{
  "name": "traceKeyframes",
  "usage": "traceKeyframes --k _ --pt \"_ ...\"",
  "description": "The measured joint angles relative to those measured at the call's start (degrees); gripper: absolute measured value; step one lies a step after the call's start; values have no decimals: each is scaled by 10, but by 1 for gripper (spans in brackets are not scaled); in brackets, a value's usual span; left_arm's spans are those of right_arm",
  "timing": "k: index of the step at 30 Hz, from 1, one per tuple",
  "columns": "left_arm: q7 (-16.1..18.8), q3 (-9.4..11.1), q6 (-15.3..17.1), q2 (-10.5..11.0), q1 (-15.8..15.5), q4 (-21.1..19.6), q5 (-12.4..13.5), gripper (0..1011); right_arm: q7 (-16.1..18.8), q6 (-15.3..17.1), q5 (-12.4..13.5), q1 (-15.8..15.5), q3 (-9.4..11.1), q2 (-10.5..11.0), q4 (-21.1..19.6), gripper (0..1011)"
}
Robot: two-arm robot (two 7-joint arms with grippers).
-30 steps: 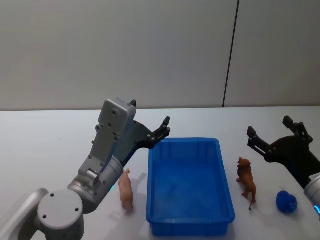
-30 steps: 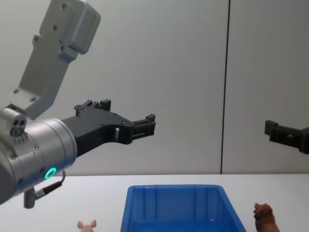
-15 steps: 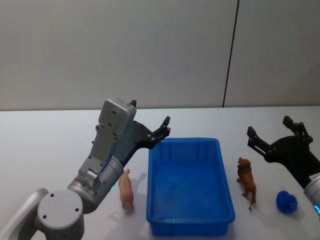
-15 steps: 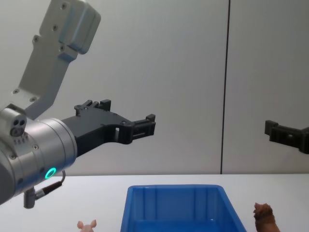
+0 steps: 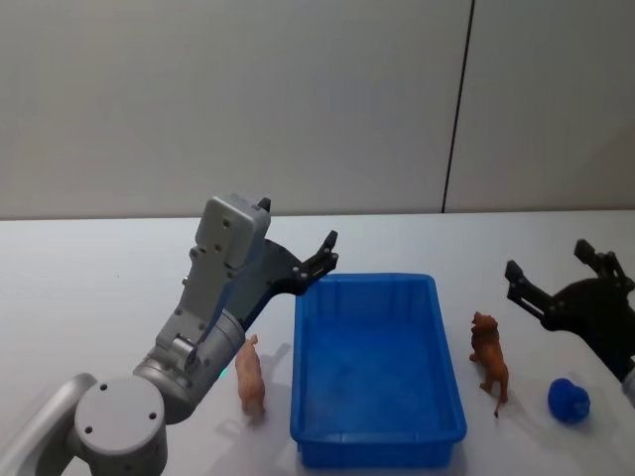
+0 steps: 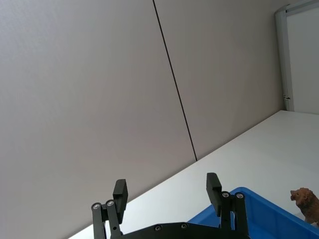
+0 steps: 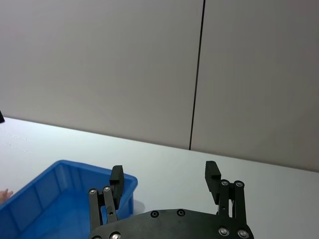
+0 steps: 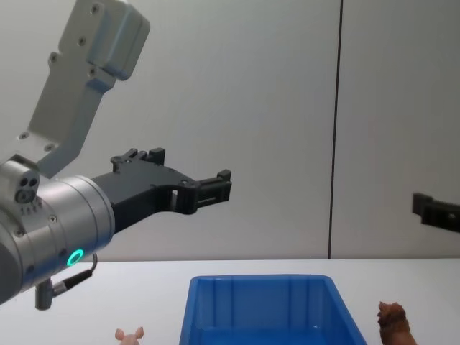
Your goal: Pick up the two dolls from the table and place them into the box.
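The pale pink pig doll stands on the white table just left of the blue box. The reddish-brown doll stands just right of the box. My left gripper hovers open above the box's far left corner, with nothing between its fingers. My right gripper is open and empty, up in the air to the right of and beyond the brown doll. In the chest view the pig and the brown doll flank the box, which holds nothing that I can see.
A dark blue rounded object lies on the table right of the brown doll, under my right arm. A grey wall with a dark vertical seam rises behind the table.
My right gripper has shifted to the right, farther from the box and the brown doll. The left arm, both dolls and the box have not moved.
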Motion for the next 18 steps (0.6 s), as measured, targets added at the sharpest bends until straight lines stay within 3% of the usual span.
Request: traceKeyframes --k 9,18 --pt "0 0 0 0 0 0 0 1001 25 25 20 -8 17 25 14 1001" --pt "0 0 0 0 0 0 0 1001 58 62 24 -12 26 45 36 1001"
